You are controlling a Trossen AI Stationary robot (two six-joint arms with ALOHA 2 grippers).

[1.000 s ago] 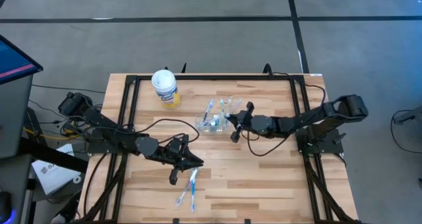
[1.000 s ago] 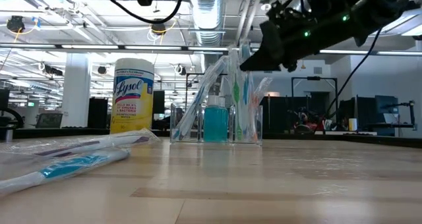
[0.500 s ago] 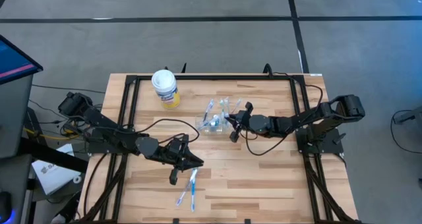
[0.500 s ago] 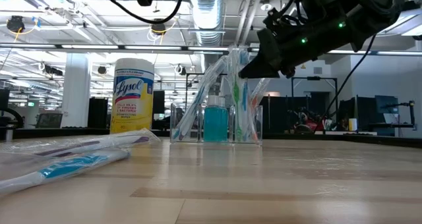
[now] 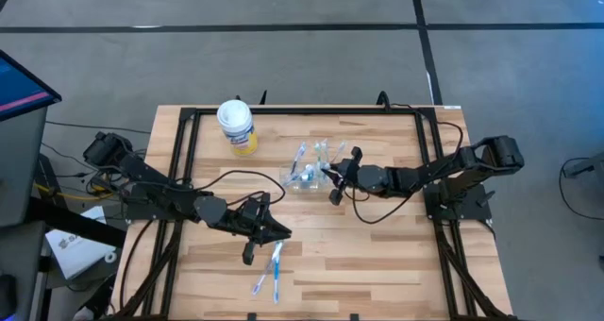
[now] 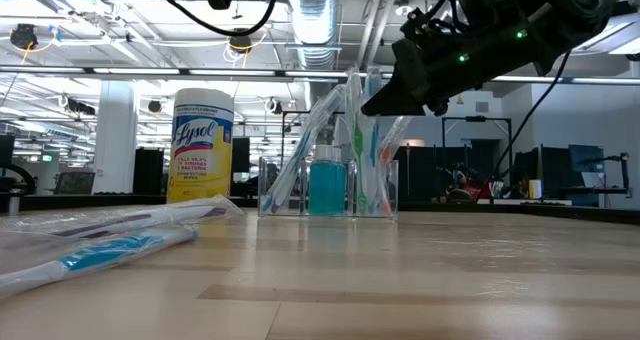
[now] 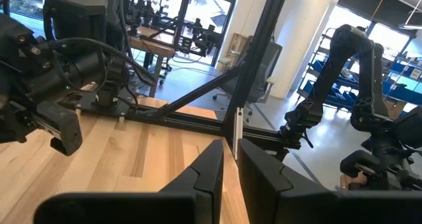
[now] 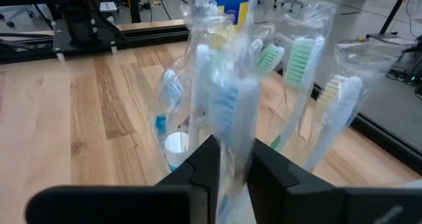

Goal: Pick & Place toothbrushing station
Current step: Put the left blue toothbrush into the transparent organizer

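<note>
The clear plastic cup (image 5: 304, 177) stands mid-table with several wrapped toothbrushes upright in it and a small bottle of teal liquid inside. My right gripper (image 8: 234, 165) reaches it level from the table's right. Its fingers are a little apart on either side of a wrapped blue-bristled toothbrush (image 8: 227, 112) that stands in the cup. Two more wrapped toothbrushes (image 5: 274, 269) lie flat on the table near the front edge. My left gripper (image 5: 283, 233) hangs in the air just beyond their far ends. Its fingers are together with nothing between them. My right gripper's fingers (image 8: 208, 168) flank the blue-bristled toothbrush just below its head (image 8: 232, 148), coming level from the table's right. The clear wrapper fills the gap between them, and I cannot tell whether they touch it. The toothbrush stands upright with its lower end in the cup.
A white tub with a yellow label (image 5: 236, 126) stands at the far left of the table. A black frame (image 5: 184, 151) runs along the table's left, far and right edges. Bare wood lies in front of the cup and to its right.
</note>
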